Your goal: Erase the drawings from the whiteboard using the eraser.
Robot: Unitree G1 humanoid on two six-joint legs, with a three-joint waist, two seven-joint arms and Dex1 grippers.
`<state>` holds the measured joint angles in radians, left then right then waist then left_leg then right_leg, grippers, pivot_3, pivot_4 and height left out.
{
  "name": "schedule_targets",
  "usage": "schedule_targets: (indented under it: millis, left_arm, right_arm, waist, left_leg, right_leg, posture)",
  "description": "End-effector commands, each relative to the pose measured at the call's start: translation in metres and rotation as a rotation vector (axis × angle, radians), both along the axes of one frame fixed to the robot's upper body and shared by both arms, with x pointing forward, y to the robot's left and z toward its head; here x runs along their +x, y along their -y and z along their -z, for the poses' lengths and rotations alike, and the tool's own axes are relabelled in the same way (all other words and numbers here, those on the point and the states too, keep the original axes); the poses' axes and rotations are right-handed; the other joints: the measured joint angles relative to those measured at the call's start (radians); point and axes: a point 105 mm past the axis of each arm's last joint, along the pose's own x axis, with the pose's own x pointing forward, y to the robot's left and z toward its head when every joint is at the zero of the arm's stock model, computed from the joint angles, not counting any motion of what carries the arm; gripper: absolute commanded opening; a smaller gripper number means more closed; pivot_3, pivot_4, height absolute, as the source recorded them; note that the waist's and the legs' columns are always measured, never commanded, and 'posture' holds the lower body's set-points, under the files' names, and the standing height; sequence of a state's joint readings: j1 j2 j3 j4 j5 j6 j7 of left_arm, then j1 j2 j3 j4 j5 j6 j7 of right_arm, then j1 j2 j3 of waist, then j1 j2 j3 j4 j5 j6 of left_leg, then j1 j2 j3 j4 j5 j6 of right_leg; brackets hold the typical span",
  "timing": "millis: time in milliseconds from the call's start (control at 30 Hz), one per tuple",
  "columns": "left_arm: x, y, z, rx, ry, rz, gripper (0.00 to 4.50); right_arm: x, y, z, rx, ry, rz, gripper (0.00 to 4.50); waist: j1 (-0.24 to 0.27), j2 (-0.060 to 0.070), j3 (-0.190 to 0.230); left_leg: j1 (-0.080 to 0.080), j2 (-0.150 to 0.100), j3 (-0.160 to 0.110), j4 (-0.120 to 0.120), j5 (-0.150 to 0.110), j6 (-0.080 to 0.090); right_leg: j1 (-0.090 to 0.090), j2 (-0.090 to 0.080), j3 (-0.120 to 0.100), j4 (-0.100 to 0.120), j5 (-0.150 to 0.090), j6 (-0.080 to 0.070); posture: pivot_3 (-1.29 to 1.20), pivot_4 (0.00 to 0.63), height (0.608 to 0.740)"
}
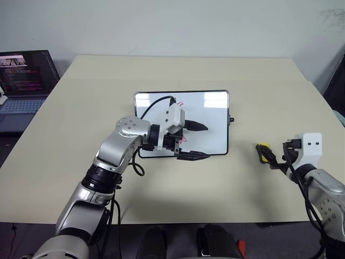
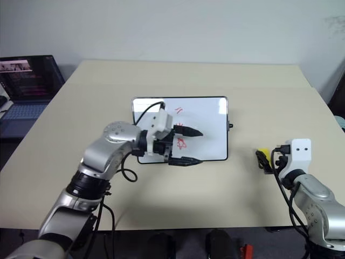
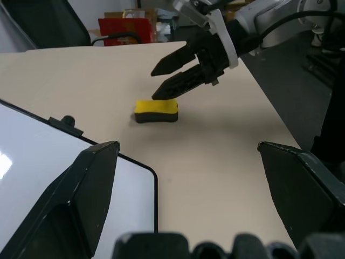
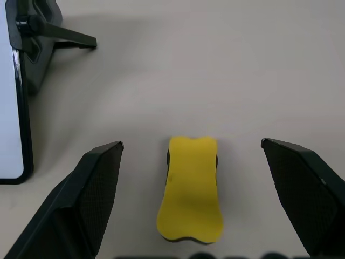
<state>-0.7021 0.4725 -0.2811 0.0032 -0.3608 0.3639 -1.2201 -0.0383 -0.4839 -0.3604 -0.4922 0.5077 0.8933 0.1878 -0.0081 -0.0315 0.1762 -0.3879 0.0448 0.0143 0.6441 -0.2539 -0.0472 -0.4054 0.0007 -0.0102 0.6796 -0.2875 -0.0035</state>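
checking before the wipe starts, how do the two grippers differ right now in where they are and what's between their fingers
The left gripper reaches across the whiteboard, over its near edge by the red drawings; the right gripper hangs over bare table to the board's right. The right gripper has the yellow eraser lying between its spread fingers, not gripped; the left gripper has nothing between its fingers. Both are open and hold nothing.

The small oblong yellow eraser with a dark underside (image 4: 191, 186) lies flat on the beige counter (image 4: 226, 70), yellow face up. The right tool (image 4: 191, 202) stands wide open, one black finger (image 4: 89, 197) on each side of the eraser, neither touching it. Well apart from the eraser: the black-framed white glossy whiteboard's edge (image 4: 12, 108) and black side stand (image 4: 46, 40).
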Motion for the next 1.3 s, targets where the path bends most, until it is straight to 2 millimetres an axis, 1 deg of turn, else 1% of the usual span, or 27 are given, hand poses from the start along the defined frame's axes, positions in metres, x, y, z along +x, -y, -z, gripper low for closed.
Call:
schedule_targets:
  millis: [33, 133, 333, 433, 767, 1067, 1300]
  left_arm:
    - [0.001, 0.004, -0.005, 0.004, 0.042, 0.015, 4.5]
    - [0.005, 0.007, -0.005, 0.003, 0.055, 0.004, 4.5]
    - [0.006, 0.007, 0.005, 0.027, 0.049, -0.003, 4.5]
    - [0.007, 0.007, 0.005, 0.027, 0.048, -0.001, 4.5]
    - [0.004, 0.013, 0.009, 0.035, 0.058, 0.025, 4.5]
    - [0.003, 0.01, 0.01, 0.041, 0.063, 0.022, 4.5]
    - [0.003, 0.009, 0.011, 0.042, 0.064, 0.011, 4.5]
  right_arm:
    - [0.001, -0.004, -0.008, -0.01, 0.004, -0.051, 4.48]
    - [-0.001, -0.007, -0.007, -0.003, -0.025, -0.094, 4.48]
    - [0.003, -0.003, -0.003, -0.015, -0.054, -0.071, 4.48]
    - [0.005, -0.003, -0.002, -0.021, -0.058, -0.064, 4.48]
    - [0.023, 0.014, 0.006, 0.009, -0.082, 0.011, 4.48]
    - [0.029, 0.004, 0.013, 0.052, -0.095, -0.017, 4.48]
    - [0.034, 0.004, 0.017, 0.048, -0.1, -0.019, 4.48]
  waist:
    - [0.0, 0.0, 0.0]
    - [0.002, 0.0, 0.0]
    - [0.001, 0.0, 0.0]
    - [0.001, 0.0, 0.0]
    - [0.001, 0.0, 0.0]
    - [0.0, 0.0, 0.0]
    - [0.0, 0.0, 0.0]
  left_leg:
    - [0.0, 0.0, 0.0, 0.0, 0.0, 0.0]
    - [0.0, 0.0, 0.0, 0.0, 0.0, 0.0]
    - [-0.001, 0.0, 0.0, 0.001, 0.0, 0.0]
    - [-0.001, 0.0, 0.0, 0.001, 0.0, 0.0]
    - [-0.001, 0.0, 0.0, 0.001, 0.0, 0.0]
    - [-0.001, 0.0, 0.0, 0.001, 0.0, 0.0]
    - [-0.001, 0.0, 0.0, 0.001, 0.0, 0.0]
  right_leg:
    - [0.0, 0.0, 0.0, 0.0, 0.0, 0.0]
    - [0.0, 0.0, 0.0, 0.0, 0.0, 0.0]
    - [0.0, 0.0, 0.0, 0.0, 0.0, 0.0]
    - [0.0, 0.0, 0.0, 0.0, 0.0, 0.0]
    - [0.0, 0.0, 0.0, 0.0, 0.0, 0.0]
    - [0.0, 0.0, 0.0, 0.0, 0.0, 0.0]
    - [0.0, 0.0, 0.0, 0.0, 0.0, 0.0]
  posture:
    - [0.0, 0.15, 0.74]
    - [0.0, 0.15, 0.74]
    - [0.0, 0.15, 0.74]
    - [0.0, 0.15, 0.74]
    - [0.0, 0.15, 0.74]
    - [0.0, 0.15, 0.74]
    - [0.0, 0.15, 0.74]
